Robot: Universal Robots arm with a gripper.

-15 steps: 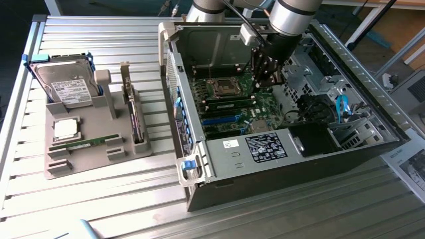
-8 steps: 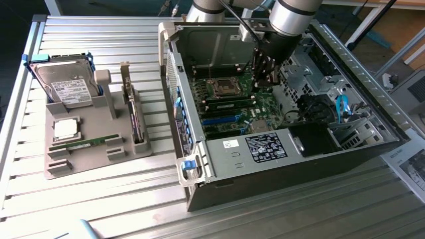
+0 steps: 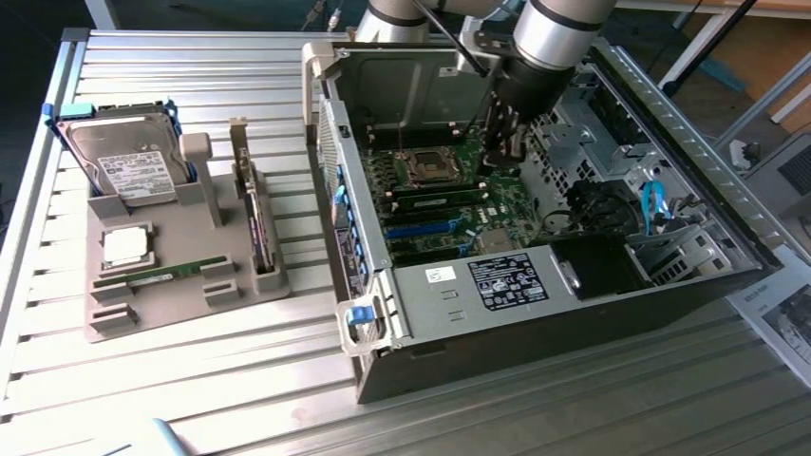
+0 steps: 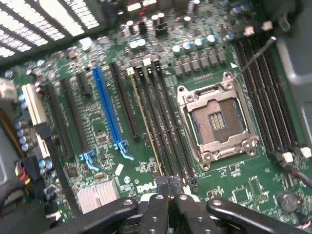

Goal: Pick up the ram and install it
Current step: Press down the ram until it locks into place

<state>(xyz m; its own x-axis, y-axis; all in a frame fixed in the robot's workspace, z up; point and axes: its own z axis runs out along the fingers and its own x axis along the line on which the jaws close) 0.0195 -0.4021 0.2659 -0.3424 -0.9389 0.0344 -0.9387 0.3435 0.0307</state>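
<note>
A ram stick stands on edge in a black slot of the motherboard, next to the empty CPU socket. My gripper is shut, its dark fingertips together right over the near end of that stick; I cannot tell whether they touch it. In the exterior view the gripper reaches down inside the open computer case, above the memory slots. Another green ram stick stands on edge in the grey fixture at the exterior view's left.
The fixture also carries a hard drive, a square silver CPU chip and an upright expansion card. A blue slot and black slots lie beside the stick. The case's walls, drive cage and cables hem in the arm.
</note>
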